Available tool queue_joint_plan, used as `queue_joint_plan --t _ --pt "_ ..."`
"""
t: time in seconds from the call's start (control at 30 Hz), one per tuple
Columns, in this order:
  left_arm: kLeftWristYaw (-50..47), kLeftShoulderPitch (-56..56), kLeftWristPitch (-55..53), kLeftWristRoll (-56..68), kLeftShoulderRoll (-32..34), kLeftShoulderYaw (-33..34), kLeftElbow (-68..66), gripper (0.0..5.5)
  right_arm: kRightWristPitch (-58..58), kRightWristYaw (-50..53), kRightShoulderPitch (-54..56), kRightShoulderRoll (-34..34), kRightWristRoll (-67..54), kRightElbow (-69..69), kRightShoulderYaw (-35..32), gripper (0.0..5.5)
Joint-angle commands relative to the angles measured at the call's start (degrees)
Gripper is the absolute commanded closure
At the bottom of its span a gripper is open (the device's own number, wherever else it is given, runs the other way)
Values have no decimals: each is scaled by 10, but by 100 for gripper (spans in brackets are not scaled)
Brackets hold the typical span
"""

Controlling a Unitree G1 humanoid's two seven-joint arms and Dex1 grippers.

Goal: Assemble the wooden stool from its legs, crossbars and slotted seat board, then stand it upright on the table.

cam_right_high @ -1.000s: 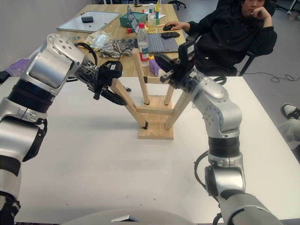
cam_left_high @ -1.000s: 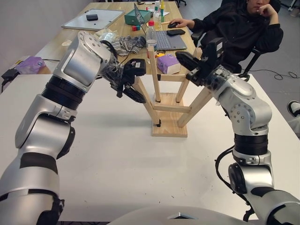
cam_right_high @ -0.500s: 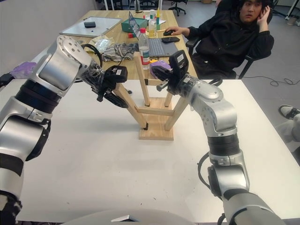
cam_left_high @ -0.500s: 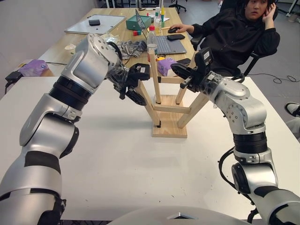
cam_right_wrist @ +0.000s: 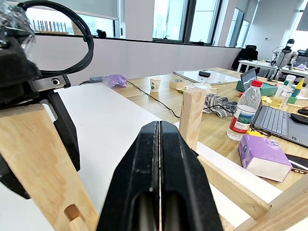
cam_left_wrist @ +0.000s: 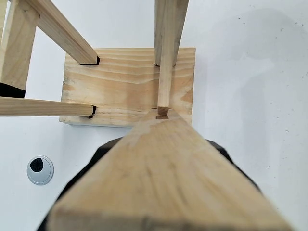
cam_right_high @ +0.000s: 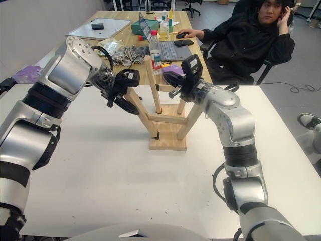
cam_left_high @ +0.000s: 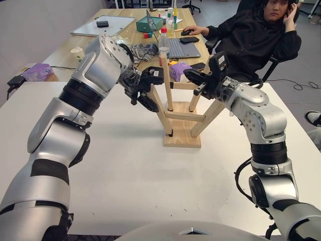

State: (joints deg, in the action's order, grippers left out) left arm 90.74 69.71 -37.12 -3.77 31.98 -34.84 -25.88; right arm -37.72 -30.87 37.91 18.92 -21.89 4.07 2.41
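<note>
**White tabletop, pale pine stool resting on its seat**

White tabletop [cam_left_high: 125,170] carries the work. Behind it, touching its far edge, stands a wooden tabletop [cam_left_high: 65,47] with a laptop [cam_left_high: 176,45], a purple box [cam_left_high: 179,69], a paper cup [cam_right_wrist: 155,84] and a clear bottle [cam_left_high: 162,40] with a red cap. I cannot tell what the cup or the bottle holds.

The stool [cam_left_high: 183,118] is upside down near the middle of the white tabletop. Its seat board [cam_left_high: 181,138] lies flat, and the legs [cam_left_high: 166,80] splay upward out of dark slots. Thin crossbars [cam_left_high: 184,116] join the legs.

The left tool [cam_left_high: 149,90] is clamped around the top end of the near left leg [cam_left_high: 161,114]. The right tool [cam_left_high: 196,81] hangs beside the upper crossbar, its fingers [cam_right_wrist: 144,163] pressed together on nothing.
</note>
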Motion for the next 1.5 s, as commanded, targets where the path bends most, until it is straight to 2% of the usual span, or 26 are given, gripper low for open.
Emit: queue_joint_plan --t 0.03,0.6,0.83,0.97,1.1,1.13,1.2,1.27,1.37,1.5 --pt "-11 -106 -12 -8 -76 -68 -17 348 -46 2 -55 -14 5 -33 33 550" --pt "-16 -107 -21 -19 -149 -93 -23 348 -75 3 -73 -23 -1 -12 57 550" --pt "-17 -108 -14 -30 -149 -95 -31 348 -78 8 -65 -30 -8 -7 49 550" --pt "-23 -109 -9 -33 -151 -92 -44 348 -99 33 0 -55 -57 20 -14 550" --pt "-31 -113 -7 -36 -155 -91 -58 348 -151 120 161 -77 -183 31 -162 550" --pt "-34 -113 -6 -37 -157 -90 -66 348 -157 160 220 -66 -225 5 -216 550" --pt "-37 -114 -5 -38 -159 -87 -78 348 -157 208 285 -36 -257 -37 -280 550" --pt "-41 -114 -4 -38 -161 -84 -89 348 -148 220 295 -1 -240 -66 -295 550" --pt "-44 -113 0 -40 -165 -80 -106 348 -117 204 239 44 -178 -109 -271 550" --pt "-42 -109 4 -43 -167 -79 -120 348 -68 171 131 43 -112 -154 -216 550"
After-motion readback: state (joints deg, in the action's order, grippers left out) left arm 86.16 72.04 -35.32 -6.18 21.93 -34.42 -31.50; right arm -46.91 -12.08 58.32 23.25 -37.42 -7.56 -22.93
